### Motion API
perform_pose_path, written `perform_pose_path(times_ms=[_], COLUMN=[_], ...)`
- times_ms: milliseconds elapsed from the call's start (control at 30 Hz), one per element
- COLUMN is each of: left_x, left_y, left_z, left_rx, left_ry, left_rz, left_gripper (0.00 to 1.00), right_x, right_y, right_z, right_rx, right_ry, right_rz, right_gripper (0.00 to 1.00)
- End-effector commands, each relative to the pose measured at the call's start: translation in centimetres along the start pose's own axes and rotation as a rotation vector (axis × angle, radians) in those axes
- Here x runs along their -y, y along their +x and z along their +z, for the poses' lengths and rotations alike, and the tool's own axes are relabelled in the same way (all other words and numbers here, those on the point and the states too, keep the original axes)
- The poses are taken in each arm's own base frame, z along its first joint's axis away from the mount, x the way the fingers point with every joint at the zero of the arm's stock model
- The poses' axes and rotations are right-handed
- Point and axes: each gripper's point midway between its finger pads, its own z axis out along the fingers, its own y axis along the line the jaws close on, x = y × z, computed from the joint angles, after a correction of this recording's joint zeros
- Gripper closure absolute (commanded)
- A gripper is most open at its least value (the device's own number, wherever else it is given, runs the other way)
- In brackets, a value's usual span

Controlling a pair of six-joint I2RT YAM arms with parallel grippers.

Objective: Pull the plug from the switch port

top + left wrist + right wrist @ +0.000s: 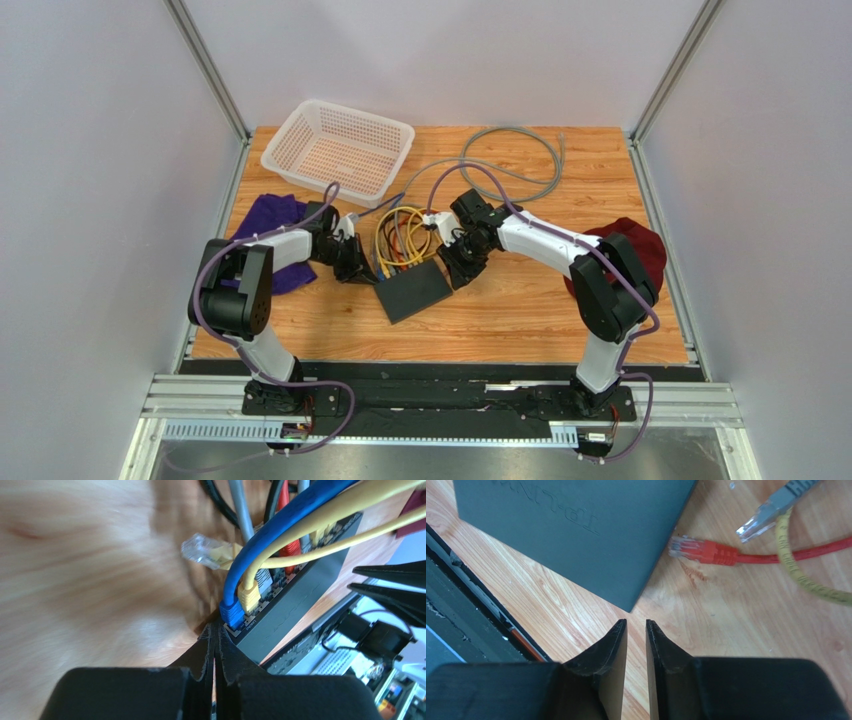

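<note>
Since a blue plug (232,614) and a yellow plug (248,595) sit in the ports of the switch (412,292), you are at the approach step — nothing is gripped yet. The switch lies mid-tabletop (520,310), with its ports along the 11 o'clock edge. Your left pincer (215,630) is clenched on nothing, its tips touching each other. It sits just beside the blue plug in the end port, at the switch's 9 o'clock side.

As I judge it, the next move calls for parting those fingers, straddling the blue plug's body, squeezing its latch and drawing straight back along the cable.

Your right pincer (636,625) hovers at the switch's 3 o'clock side, fingers slightly parted and empty. You could use it to hold the box down so it doesn't slide — a loose red plug (701,550) and grey plug (771,510) lie near it. The basket (283,135), at 11 o'clock from the switch, holds nothing I can see.
</note>
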Motion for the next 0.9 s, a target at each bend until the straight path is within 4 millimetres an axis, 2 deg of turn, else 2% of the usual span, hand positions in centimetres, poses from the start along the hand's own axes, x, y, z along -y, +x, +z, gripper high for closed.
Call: perform_pose_path(times_ms=[0, 33, 167, 233, 333, 367, 400, 467, 500, 533, 567, 633, 667, 700, 800, 833, 867], left_x=[2.1, 3.0, 5.1, 6.0, 7.2, 7.1, 7.2, 7.2, 6.4, 5.9, 5.4, 4.2, 4.4, 4.1, 3.6, 3.4, 3.6], left_y=[2.1, 2.8, 3.3, 2.8, 2.1, 2.7, 2.3, 2.3, 2.4, 1.9, 1.6, 1.9, 1.4, 1.6, 2.4, 2.9, 2.8], left_z=[1.2, 1.8, 3.3, 3.8, 2.5, 1.7, 0.9, -1.0, -1.5, -2.1, -2.0, -1.1, -0.7, -0.5, 0.6, 1.0, 1.3], left_rx=[-0.053, -0.081, -0.145, -0.157, -0.148, -0.171, -0.156, -0.117, -0.101, -0.057, -0.036, -0.049, -0.027, -0.029, -0.069, -0.089, -0.076], left_ry=[0.04, 0.054, 0.078, 0.079, 0.074, 0.051, 0.045, 0.027, 0.014, -0.023, -0.054, -0.084, -0.061, -0.06, -0.041, -0.041, -0.021], left_rz=[0.029, 0.039, 0.061, 0.08, 0.123, 0.123, 0.14, 0.175, 0.165, 0.181, 0.178, 0.142, 0.156, 0.155, 0.139, 0.134, 0.147], left_gripper=[1.0, 1.0, 1.0, 1.0, 0.99, 0.98, 0.97, 0.91, 0.87, 0.68, 0.61, 0.55, 0.55, 0.6, 0.63, 0.66, 0.77], right_x=[-1.2, -1.3, -1.4, -0.7, 0.3, 0.4, 0.5, 0.2, 0.1, -0.1, -0.1, -0.2, -0.1, -0.2, -1.6, -1.8, -1.7], right_y=[2.1, 2.7, 4.6, 5.6, 6.4, 6.3, 6.7, 7.0, 7.2, 7.4, 7.6, 8.0, 8.5, 8.6, 9.2, 9.1, 9.1], right_z=[-0.9, -0.8, -0.5, -0.4, -1.2, -2.0, -2.7, -4.0, -4.4, -4.5, -4.3, -3.6, -2.8, -2.4, -1.2, -1.0, -0.8], right_rx=[-0.083, -0.101, -0.144, -0.17, -0.184, -0.169, -0.176, -0.161, -0.162, -0.159, -0.161, -0.181, -0.214, -0.225, -0.234, -0.235, -0.241], right_ry=[-0.013, -0.016, -0.009, 0.03, 0.089, 0.097, 0.102, 0.108, 0.109, 0.11, 0.11, 0.107, 0.105, 0.094, 0.021, 0.018, 0.025], right_rz=[0.072, 0.087, 0.128, 0.14, 0.114, 0.105, 0.099, 0.084, 0.083, 0.089, 0.1, 0.153, 0.183, 0.209, 0.295, 0.325, 0.356], right_gripper=[0.78, 0.78, 0.83, 0.85, 0.87, 0.87, 0.87, 0.88, 0.89, 0.9, 0.91, 0.92, 0.92, 0.92, 0.9, 0.9, 0.91])
